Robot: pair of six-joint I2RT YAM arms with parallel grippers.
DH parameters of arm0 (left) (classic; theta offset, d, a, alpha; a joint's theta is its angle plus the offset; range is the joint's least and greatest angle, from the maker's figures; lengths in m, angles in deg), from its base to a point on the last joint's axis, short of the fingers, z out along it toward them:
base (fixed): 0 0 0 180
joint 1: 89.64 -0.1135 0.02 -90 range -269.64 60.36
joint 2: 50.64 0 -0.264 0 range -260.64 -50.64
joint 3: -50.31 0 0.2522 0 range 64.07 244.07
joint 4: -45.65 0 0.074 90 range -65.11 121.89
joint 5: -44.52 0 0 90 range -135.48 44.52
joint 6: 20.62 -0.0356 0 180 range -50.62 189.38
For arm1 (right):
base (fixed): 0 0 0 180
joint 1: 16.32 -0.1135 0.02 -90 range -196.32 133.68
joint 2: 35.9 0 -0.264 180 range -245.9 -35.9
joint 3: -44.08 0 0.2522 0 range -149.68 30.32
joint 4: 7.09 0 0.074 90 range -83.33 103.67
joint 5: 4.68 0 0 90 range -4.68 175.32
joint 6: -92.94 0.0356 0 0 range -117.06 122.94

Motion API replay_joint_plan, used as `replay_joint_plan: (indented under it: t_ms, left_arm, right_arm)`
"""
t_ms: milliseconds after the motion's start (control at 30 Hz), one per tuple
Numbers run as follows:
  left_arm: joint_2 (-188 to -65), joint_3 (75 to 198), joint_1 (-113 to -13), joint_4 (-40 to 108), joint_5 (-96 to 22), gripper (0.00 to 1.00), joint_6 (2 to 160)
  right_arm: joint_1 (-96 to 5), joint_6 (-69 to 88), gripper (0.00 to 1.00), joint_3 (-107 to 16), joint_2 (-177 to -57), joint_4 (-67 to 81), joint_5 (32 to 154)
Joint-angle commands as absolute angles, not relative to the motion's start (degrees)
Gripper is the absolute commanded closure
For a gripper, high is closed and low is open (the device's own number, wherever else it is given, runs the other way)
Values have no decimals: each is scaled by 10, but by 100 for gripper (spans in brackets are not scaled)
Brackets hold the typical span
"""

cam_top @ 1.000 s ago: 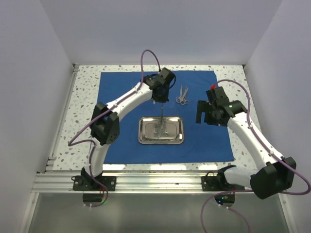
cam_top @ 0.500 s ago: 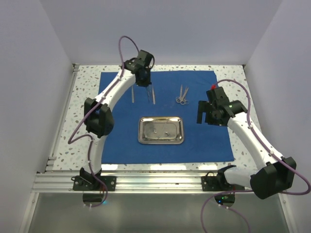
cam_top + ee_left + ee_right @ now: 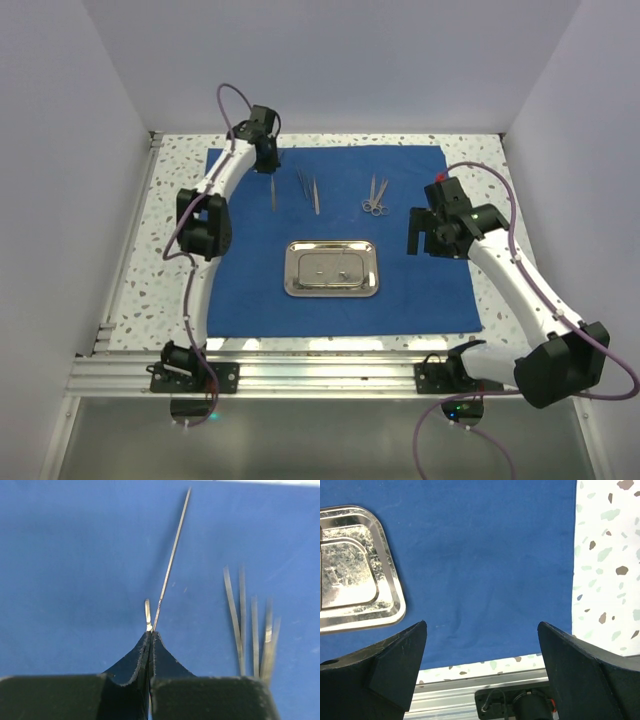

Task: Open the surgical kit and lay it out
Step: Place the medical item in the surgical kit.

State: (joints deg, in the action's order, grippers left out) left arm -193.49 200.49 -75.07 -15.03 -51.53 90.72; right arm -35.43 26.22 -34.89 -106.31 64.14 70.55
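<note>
Left fingers (image 3: 132,662) pressed together over the royal-blue cloth wrap's (image 3: 430,290) eleven-o'clock corner; right fingers (image 3: 390,665) spread wide at the shiny rectangular steel tray's (image 3: 331,293) two o'clock.

Bright even light, faint shadows, glare on tray (image 3: 355,560), blurred instruments (image 3: 234,615)

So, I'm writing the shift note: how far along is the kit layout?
Done: the blue cloth lies spread flat, with tweezers and scissor-like forceps laid out beyond the steel tray. In hand: the left gripper has its fingers shut on a thin probe. Left: small pieces seem to remain in the tray; the right gripper hovers open.
</note>
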Motion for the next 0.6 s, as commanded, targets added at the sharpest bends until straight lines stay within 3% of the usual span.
replay_joint_plan:
  t_ms: [0,100,333,567]
  left_arm:
    - [-1914,1967,-751,-107,-491,100,894]
    - [-1884,1913,-751,-119,-500,100,892]
    - [-1726,1633,-744,-48,-515,100,912]
    - [-1680,1583,-733,-57,-513,98,928]
  right_arm:
    - [-353,253,3,-379,-1071,656,684]
    - [-354,255,3,-380,-1073,656,681]
    - [-353,264,4,-365,-1078,644,691]
    - [-353,266,4,-359,-1076,636,703]
